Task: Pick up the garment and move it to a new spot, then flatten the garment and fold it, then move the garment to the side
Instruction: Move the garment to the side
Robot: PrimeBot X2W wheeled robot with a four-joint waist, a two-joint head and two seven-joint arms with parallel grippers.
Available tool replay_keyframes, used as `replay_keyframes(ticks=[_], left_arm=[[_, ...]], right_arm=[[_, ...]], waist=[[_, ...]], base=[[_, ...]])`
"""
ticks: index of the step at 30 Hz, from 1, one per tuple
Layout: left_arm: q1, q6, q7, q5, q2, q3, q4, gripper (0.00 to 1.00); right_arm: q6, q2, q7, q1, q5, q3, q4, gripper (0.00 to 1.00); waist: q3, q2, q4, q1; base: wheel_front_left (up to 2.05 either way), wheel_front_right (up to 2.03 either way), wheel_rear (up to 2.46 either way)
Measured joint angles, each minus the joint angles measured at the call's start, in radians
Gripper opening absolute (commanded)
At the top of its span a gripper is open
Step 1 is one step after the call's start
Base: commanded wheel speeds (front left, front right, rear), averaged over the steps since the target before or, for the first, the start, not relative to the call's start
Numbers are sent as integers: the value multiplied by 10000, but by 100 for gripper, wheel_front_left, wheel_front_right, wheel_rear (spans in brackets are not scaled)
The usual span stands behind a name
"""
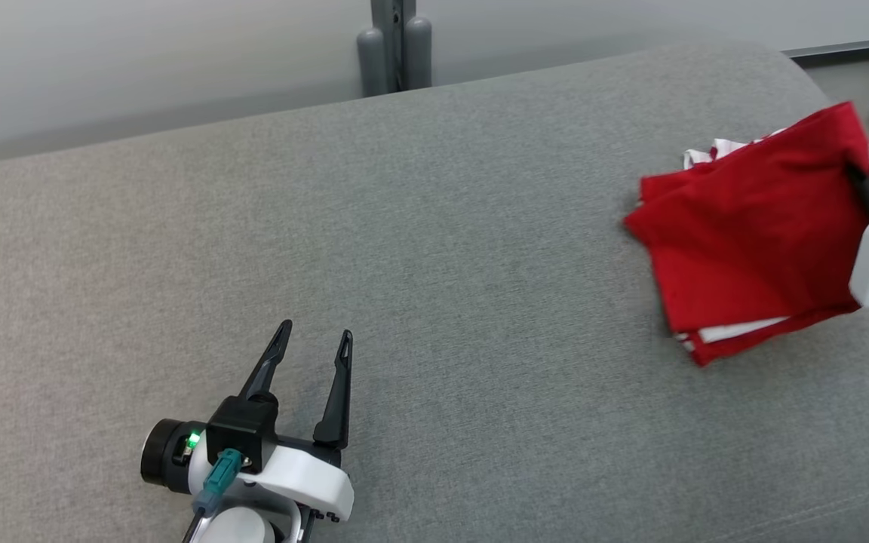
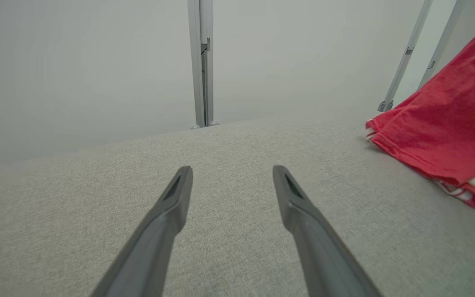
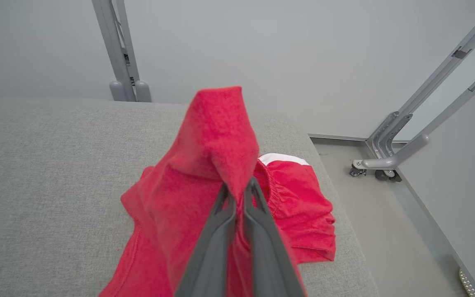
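Your R gripper is clamped on the red garment, which is folded at the far right of the cushion. L gripper has its fingers spread and sits well off to the left, so the R arm's nearer imo.

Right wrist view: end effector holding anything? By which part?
Right end effector is shut on the red garment, pinching a raised fold at its edge. Left end effector is open, empty.
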Motion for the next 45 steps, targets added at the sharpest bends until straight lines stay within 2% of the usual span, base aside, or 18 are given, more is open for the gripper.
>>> replay_keyframes(ticks=[10,19,30,34,37,38,39,40,45], left_arm=[[-158,21,-2,44,65,69,-190,100],[-383,23,-2,213,151,58,-318,100],[-815,58,-2,330,265,13,-491,100],[-908,86,-2,360,293,-2,-527,100],[-986,92,-2,399,309,-8,-558,100],[-995,92,-2,401,314,-15,-568,100],[-996,94,-2,405,322,-17,-571,100],[-996,109,-2,408,337,-13,-575,100],[-1055,188,-2,408,416,23,-629,100]], right_arm=[[0,-667,-213,-1180,-828,-497,1200,0],[0,-966,-817,-1986,-1837,-1601,2558,0],[2,-1626,-1174,-2644,-3703,-2949,4057,0],[2,-1791,-1356,-2747,-4847,-3373,4355,0],[2,-1785,-1490,-2776,-5258,-3730,4479,1],[2,-1779,-1563,-2802,-5501,-3900,4516,20],[2,-1768,-1605,-2838,-5710,-4086,4558,53],[2,-1716,-1703,-2845,-5916,-4220,4585,100],[2,-1344,-2370,-2911,-6959,-4924,4525,100]], waist=[[580,0,410,0],[1226,0,739,0],[2098,0,1274,0],[2417,0,1443,0],[2556,0,1511,0],[2620,0,1542,0],[2677,0,1571,0],[2731,0,1594,0],[2883,0,1617,0]], base=[[0,0,0],[0,0,0],[0,0,0],[0,0,0],[0,0,0],[0,0,0],[0,0,0],[0,0,0],[0,0,0]])
